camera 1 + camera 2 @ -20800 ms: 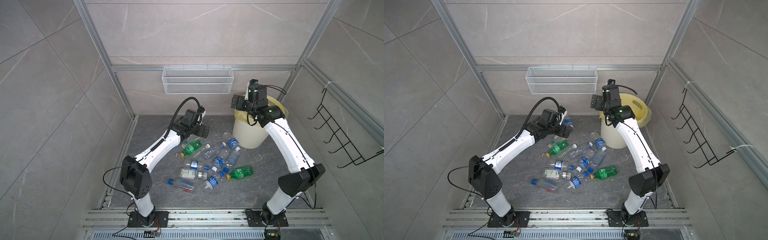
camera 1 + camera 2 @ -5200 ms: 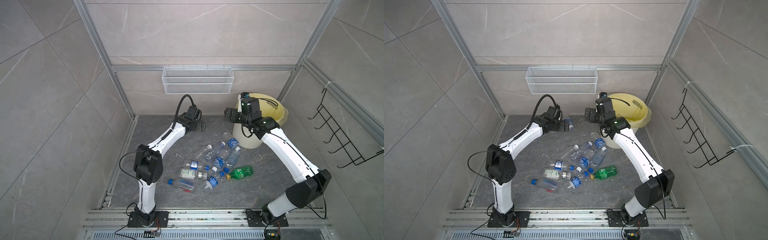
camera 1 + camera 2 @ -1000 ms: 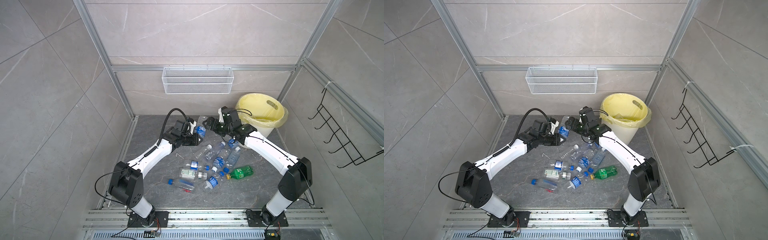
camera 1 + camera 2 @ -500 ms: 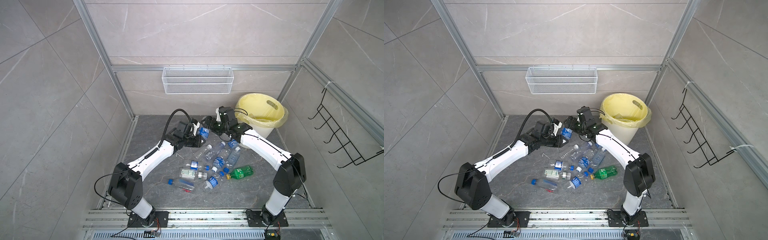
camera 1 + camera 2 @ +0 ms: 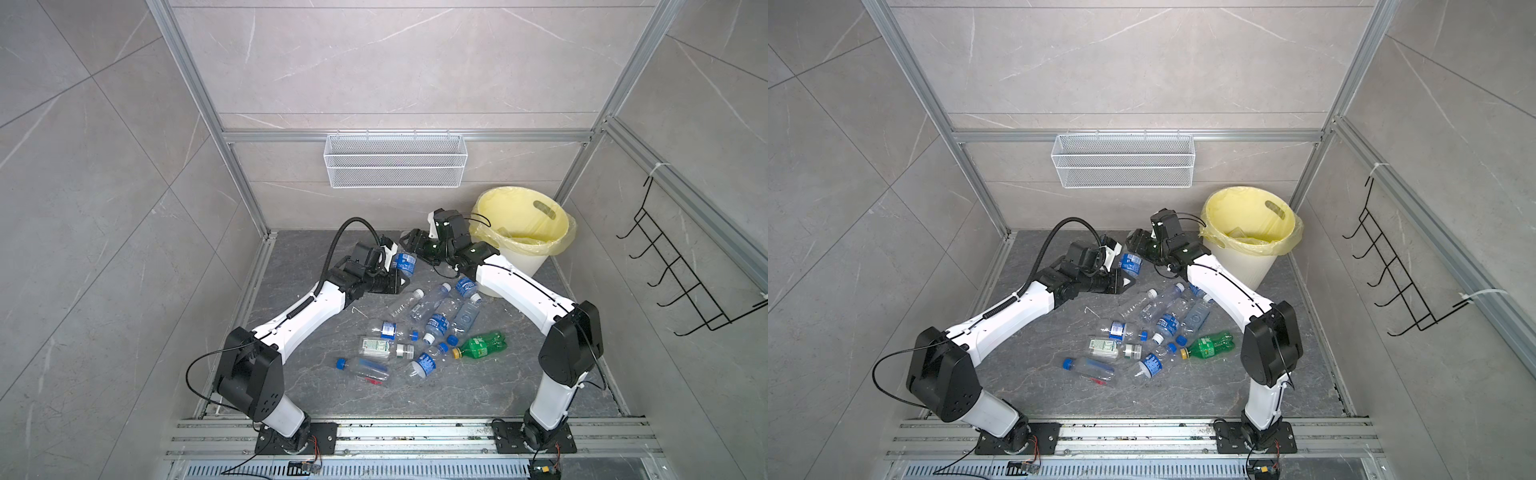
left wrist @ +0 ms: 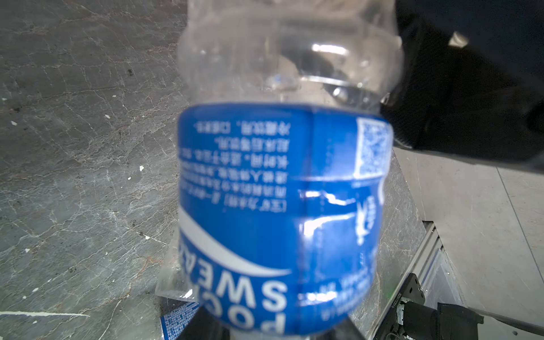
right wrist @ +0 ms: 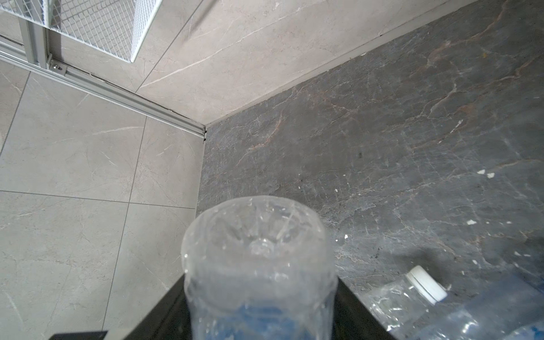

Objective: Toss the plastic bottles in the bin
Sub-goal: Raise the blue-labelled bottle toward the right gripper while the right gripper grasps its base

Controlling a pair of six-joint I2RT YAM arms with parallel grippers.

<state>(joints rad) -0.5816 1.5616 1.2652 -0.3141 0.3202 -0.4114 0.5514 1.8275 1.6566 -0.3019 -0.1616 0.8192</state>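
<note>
one clear plastic bottle [image 5: 404, 263] with a glossy blue wrapper is held off the floor [image 5: 316, 386], above its back edge near the middle, between the two arms. the left gripper [image 5: 401, 281] is pinched tight on the end opposite the base. in the left wrist view the creased wrapper with its white lettering fills the middle of the frame. the right gripper [image 5: 412, 243] has its two black jaws standing on either side of the bottle's see-through, dimpled base, as the right wrist view shows. whether they squeeze it or only flank it i cannot tell.

the loose bottles [image 5: 436, 324] lie on their sides in one cluster at the centre of the floor. i count ten, though they overlap and the count may be off by one. nine are clear, thin-walled and partly crumpled, several with blue wrappers, and their caps are blue or white. one is a green bottle [image 5: 482, 344] with a yellow cap, at the cluster's right side.

one bin [image 5: 524, 262] stands in the back right corner of the floor, just beside the right arm's wrist. it is round and cream, with a ribbed wall and a thin pale yellow bag folded over its rim. one handle slot shows through the bag. something clear lies inside; how many pieces i cannot tell.

the floor is dark grey veined stone. one white wire mesh basket [image 5: 395, 166], long and rectangular, hangs on the back wall.
</note>
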